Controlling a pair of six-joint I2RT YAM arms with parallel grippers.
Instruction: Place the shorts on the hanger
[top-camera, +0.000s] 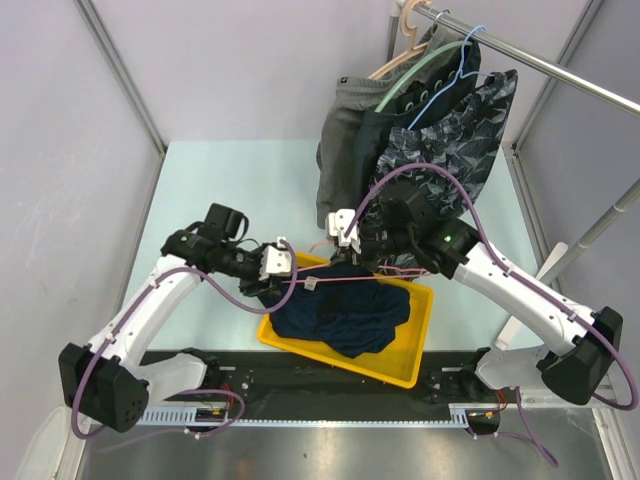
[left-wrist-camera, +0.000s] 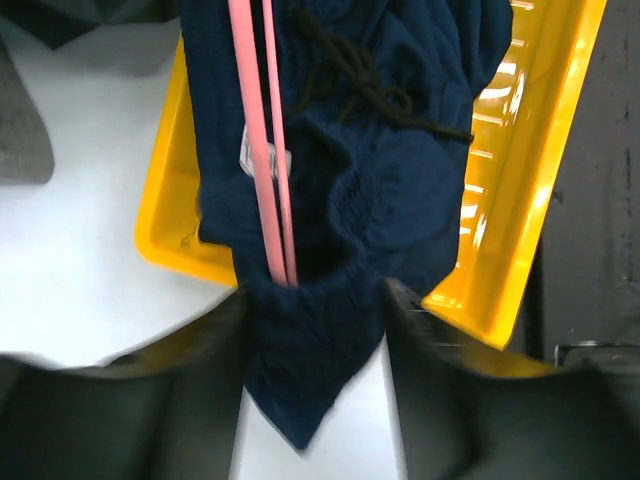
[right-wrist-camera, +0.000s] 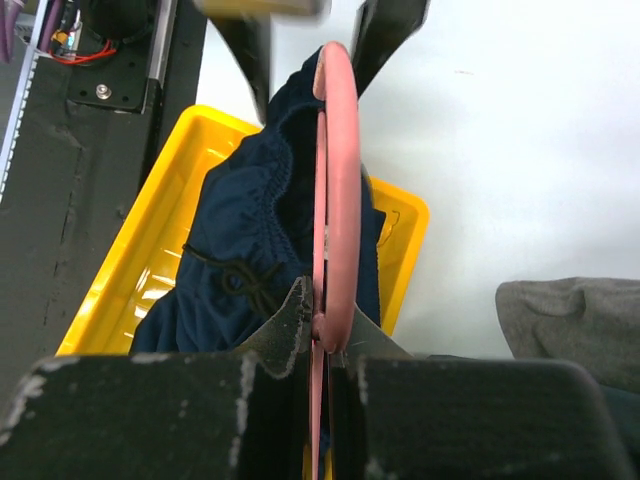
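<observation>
Centre frame, seen from above: the right gripper (top-camera: 345, 232) is clamped tight on the hook end of the pink wire hanger (right-wrist-camera: 338, 200), holding it over the yellow tray (top-camera: 410, 372) near the lower middle. The navy shorts (top-camera: 345, 315) lie bunched in that tray, their waistband lifted against the hanger's bar. At centre left, the left gripper (top-camera: 283, 265) has its jaws standing apart, a fold of the shorts and the wire's end between them.

Shorts (top-camera: 350, 315) bunched in yellow tray (top-camera: 405, 376); hanger (top-camera: 340, 281) across them.
</observation>
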